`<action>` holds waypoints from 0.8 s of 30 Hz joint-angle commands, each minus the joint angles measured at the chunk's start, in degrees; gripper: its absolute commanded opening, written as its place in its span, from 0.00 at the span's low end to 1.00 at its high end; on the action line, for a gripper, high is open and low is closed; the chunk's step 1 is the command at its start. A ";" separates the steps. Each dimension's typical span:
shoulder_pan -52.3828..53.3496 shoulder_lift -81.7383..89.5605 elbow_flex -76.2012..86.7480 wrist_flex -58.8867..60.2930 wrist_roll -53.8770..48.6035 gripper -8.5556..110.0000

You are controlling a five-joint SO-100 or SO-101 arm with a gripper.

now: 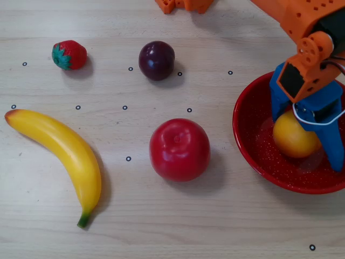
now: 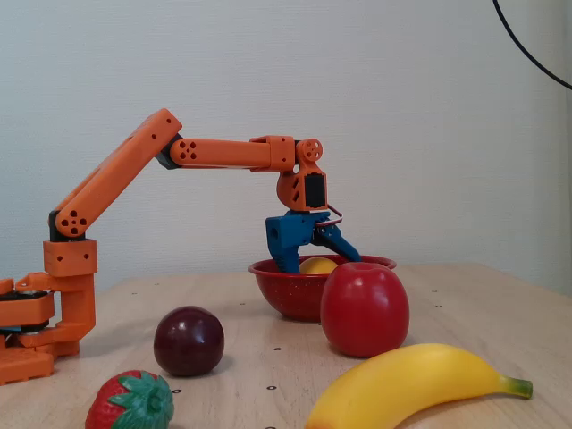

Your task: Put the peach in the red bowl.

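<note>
Overhead view: strawberry (image 1: 69, 55) far left top, plum (image 1: 157, 60) to its right. Banana (image 1: 63, 155) below the strawberry; apple (image 1: 179, 149) below the plum, mid table (image 1: 161, 226). Bowl (image 1: 253, 156) at right edge, peach (image 1: 294, 138) inside it, between the fingers (image 1: 334, 145).

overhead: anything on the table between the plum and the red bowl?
Nothing but bare table with small ring marks lies between the plum and the red bowl in the overhead view; the apple sits below that line.
</note>
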 commanded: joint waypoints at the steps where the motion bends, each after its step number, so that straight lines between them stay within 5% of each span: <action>1: -2.02 7.91 -5.63 1.67 1.05 0.57; 18: -9.93 44.74 -3.43 16.08 0.00 0.59; 24: -13.62 60.82 10.28 18.02 -2.55 0.22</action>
